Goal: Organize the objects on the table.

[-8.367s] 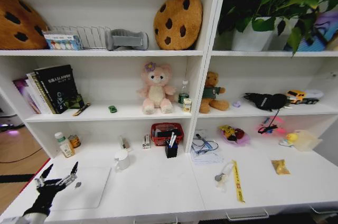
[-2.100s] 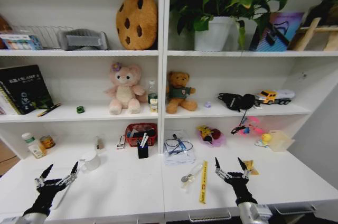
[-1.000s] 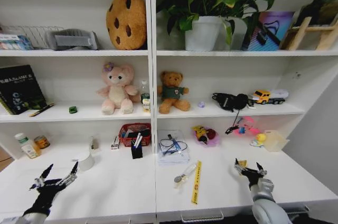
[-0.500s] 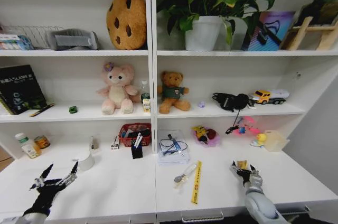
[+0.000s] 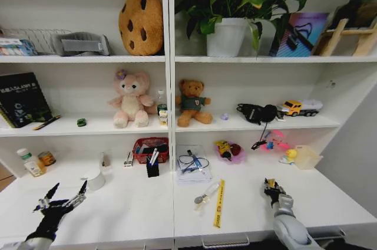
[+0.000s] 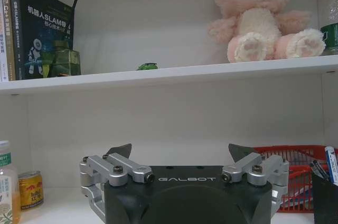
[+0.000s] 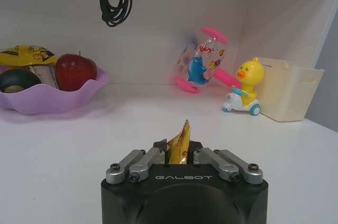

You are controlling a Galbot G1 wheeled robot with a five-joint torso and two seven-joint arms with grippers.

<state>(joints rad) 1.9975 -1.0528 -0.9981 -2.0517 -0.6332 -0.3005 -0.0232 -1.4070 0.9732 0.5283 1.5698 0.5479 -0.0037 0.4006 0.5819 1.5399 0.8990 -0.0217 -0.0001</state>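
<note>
My right gripper (image 5: 272,187) rests low on the white table (image 5: 129,209) at the front right. It is shut on a small gold snack packet (image 7: 180,135), which stands up between its fingers (image 7: 178,149). At the front left, my left gripper (image 5: 66,194) hovers open over the table with nothing in it (image 6: 182,152). A tiny green toy car (image 5: 81,122) (image 6: 147,66) sits on the middle shelf, left of the pink plush. A black marker (image 5: 46,122) lies on the same shelf beside the books.
A yellow strip (image 5: 218,203) and a small clear item (image 5: 205,194) lie mid-table. Behind them are a white mug (image 5: 94,179), a red basket (image 5: 152,147), a black pen cup (image 5: 152,169) and a purple fruit bowl (image 7: 47,84). A duck toy (image 7: 244,86) and a cream bin (image 7: 288,94) stand far right.
The head view swung right along the desk at first. Since then, my right gripper has gone from open beside the gold packet to shut on it. The left arm has not moved.
</note>
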